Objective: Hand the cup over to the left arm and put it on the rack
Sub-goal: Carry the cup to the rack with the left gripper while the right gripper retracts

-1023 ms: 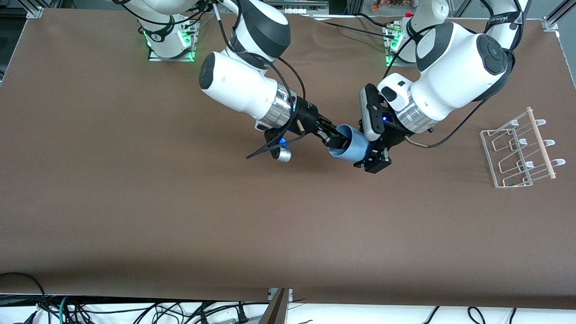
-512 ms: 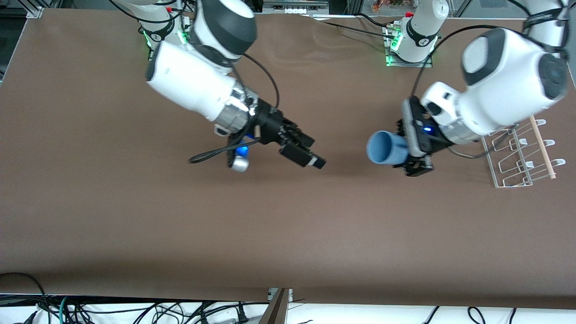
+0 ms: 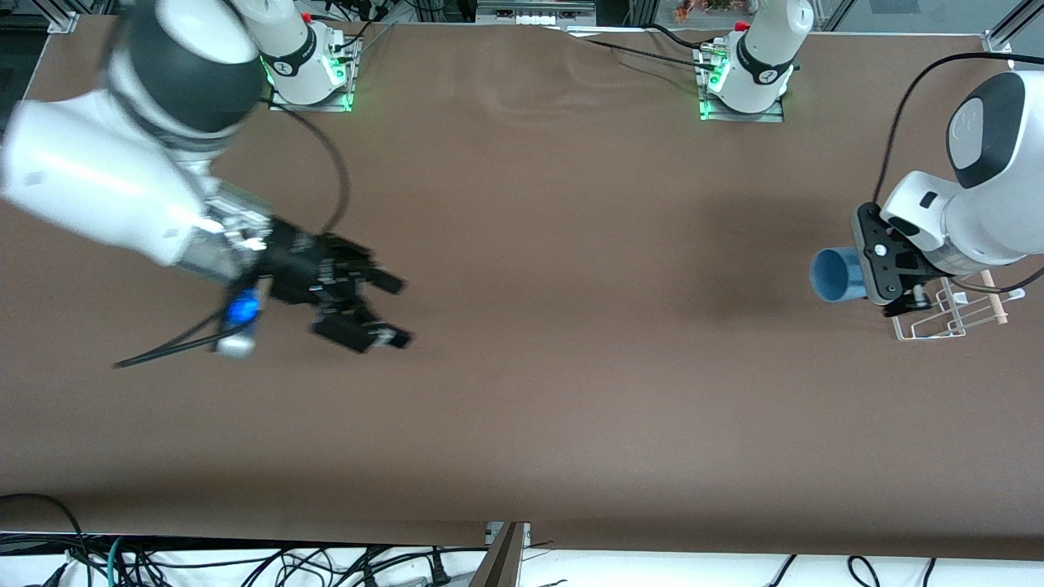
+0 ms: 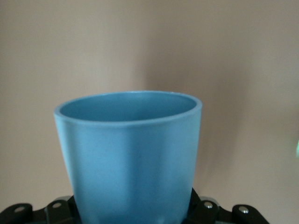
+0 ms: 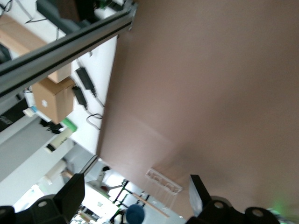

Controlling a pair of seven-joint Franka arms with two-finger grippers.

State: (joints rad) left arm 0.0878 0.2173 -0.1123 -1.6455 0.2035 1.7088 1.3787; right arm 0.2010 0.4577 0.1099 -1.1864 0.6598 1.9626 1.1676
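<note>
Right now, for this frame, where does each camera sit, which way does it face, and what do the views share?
Front view: high across the table, facing both bases; shows the right tool open over bare table and the left tool holding the small light-blue plastic cup beside the white wire rack.
Left wrist view: on the left wrist, looking along the cup; its black tool base shows.
Right wrist view: on the right wrist, facing the tabletop; its open fingers show.
Shared: cup and rack appear in front and right wrist views.
</note>
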